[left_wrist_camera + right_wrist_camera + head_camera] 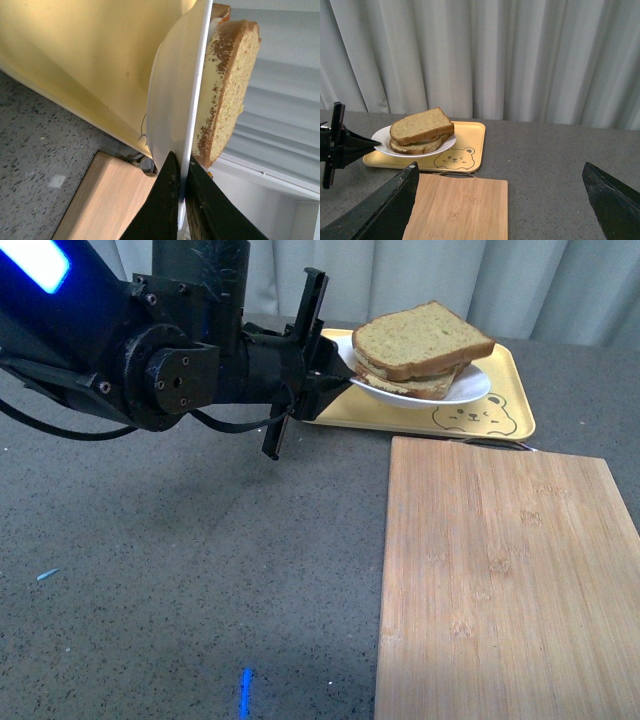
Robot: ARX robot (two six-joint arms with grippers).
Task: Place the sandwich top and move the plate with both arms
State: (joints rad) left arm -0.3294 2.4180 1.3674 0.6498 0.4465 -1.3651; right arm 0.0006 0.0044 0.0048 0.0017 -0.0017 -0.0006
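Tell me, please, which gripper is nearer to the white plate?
Left. The left gripper is shut on the plate; the right gripper is open and well back, with the wooden board between it and the plate.

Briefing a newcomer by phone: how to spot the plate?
A yellow bear tray lies far back on the grey table. Over its left half is the plate, rim pinched by the left gripper. The only round white dish, it carries the sandwich.
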